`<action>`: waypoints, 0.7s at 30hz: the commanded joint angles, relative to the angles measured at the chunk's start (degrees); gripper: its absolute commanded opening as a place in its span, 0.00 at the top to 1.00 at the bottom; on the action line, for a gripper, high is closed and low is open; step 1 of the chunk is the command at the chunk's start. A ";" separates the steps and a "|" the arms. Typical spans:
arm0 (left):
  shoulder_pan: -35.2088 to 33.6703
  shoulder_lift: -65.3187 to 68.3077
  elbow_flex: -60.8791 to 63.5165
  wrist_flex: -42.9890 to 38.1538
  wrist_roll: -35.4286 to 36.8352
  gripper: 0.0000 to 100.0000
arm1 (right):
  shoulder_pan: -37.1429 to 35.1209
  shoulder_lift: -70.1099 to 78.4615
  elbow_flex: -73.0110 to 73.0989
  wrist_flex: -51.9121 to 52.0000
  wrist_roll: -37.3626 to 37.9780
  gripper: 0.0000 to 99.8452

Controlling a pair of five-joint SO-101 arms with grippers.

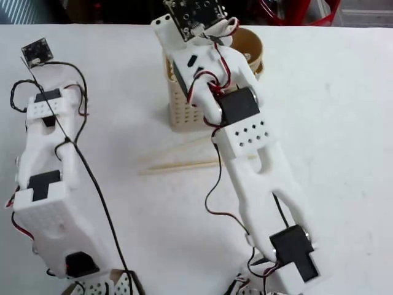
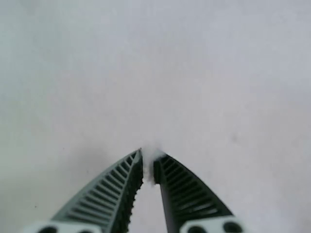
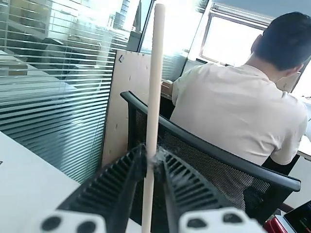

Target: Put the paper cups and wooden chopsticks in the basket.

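Note:
My right gripper (image 3: 153, 158) is shut on a wooden chopstick (image 3: 154, 82), which stands upright between its fingers. In the high view the right arm (image 1: 236, 117) stretches over the cream slotted basket (image 1: 179, 107) at the back middle of the table. A brown paper cup (image 1: 252, 48) shows just right of the basket, partly behind the arm; whether it stands inside the basket I cannot tell. Two more chopsticks (image 1: 184, 163) lie on the table in front of the basket. My left gripper (image 2: 148, 162) is shut on nothing, just above bare white table.
The left arm (image 1: 49, 160) is folded back along the table's left side, with a black cable (image 1: 92, 184) trailing beside it. White tabletop (image 1: 331, 123) lies right of the right arm. A person sits on a black mesh chair (image 3: 218, 160) beyond the table.

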 commanded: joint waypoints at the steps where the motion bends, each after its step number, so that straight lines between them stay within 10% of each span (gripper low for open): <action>1: 0.75 -0.57 -2.02 -0.62 0.18 0.94 | 0.40 -0.57 -2.46 0.92 0.09 0.98; 21: 0.75 -0.57 -1.93 -0.53 0.18 0.94 | 0.04 -3.21 -2.90 13.67 0.26 0.89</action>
